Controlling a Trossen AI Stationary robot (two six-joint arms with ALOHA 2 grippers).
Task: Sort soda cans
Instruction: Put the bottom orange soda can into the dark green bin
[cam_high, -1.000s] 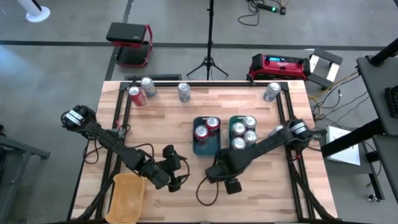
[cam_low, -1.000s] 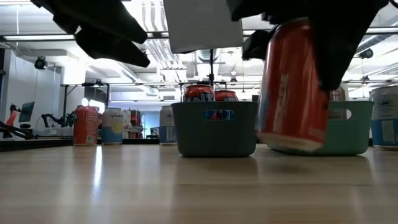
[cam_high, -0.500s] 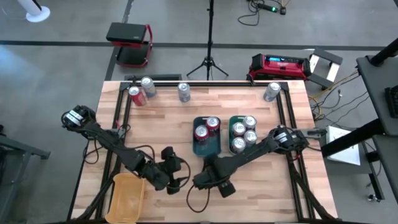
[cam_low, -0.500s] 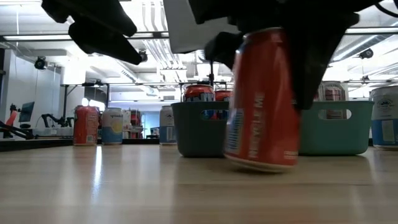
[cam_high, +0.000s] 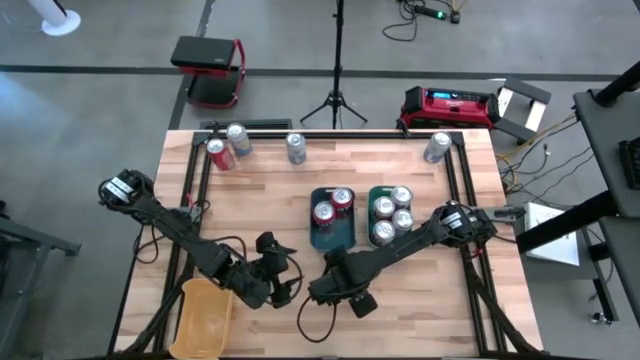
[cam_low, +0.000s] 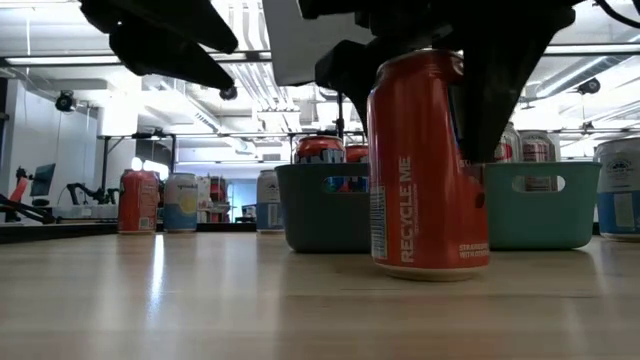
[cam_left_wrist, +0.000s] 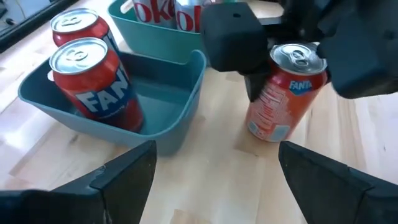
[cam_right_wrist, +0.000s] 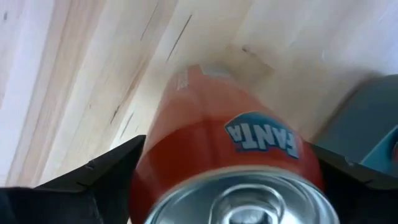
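Nearest the front edge of the table (cam_high: 420, 305), at the left corner, lies a yellow tray (cam_high: 200, 315). Just right of it the left hand (cam_high: 283, 290) hangs above the wood with its fingers spread wide and nothing between them. Close beside it, the right hand (cam_high: 335, 290) is clamped on an orange Fanta can (cam_low: 428, 165), which stands upright on the table with its base flat on the wood; the 2 fingers press its sides near the top.

Just beyond that can sits a dark teal tray (cam_high: 331, 228) with 2 red cans (cam_high: 333, 206) upright in its far half, the near half bare. A little to its right is a green tray (cam_high: 382, 216) packed with 4 silver-topped cans (cam_high: 393, 214).

Along the far edge stand 4 more cans: a red can (cam_high: 217, 153) and a silver can (cam_high: 238, 138) together at the left corner, a grey can (cam_high: 296, 147) near the middle, and a corner can (cam_high: 437, 146) at the right.
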